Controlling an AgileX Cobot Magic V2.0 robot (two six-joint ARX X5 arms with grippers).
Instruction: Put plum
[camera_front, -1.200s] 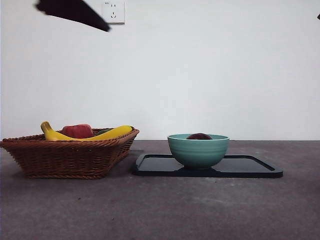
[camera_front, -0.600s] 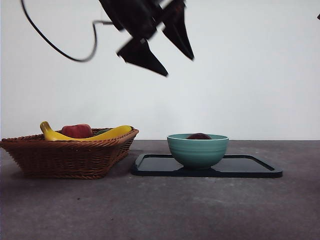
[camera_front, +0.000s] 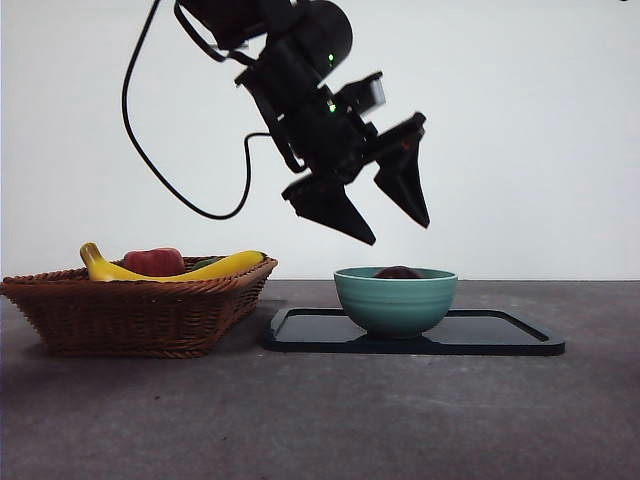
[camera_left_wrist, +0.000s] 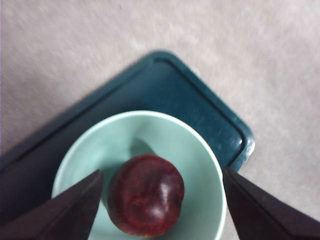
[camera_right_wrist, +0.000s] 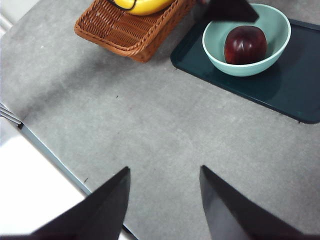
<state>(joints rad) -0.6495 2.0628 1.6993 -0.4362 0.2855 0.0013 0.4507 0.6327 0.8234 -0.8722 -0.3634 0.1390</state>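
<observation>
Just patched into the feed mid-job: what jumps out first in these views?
The left gripper hangs big and dark, jaws open, just above the teal bowl on the dark tray. Inside the bowl lies the plum, glossy and dark maroon, ungripped. Beside the tray stands a wicker basket holding bananas and a red fruit.

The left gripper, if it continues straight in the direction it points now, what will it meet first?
Most likely the plum in the teal bowl: the left gripper hangs open above the bowl, jaws either side of the fruit. Depth is unclear, so a jaw might meet the rim.
</observation>
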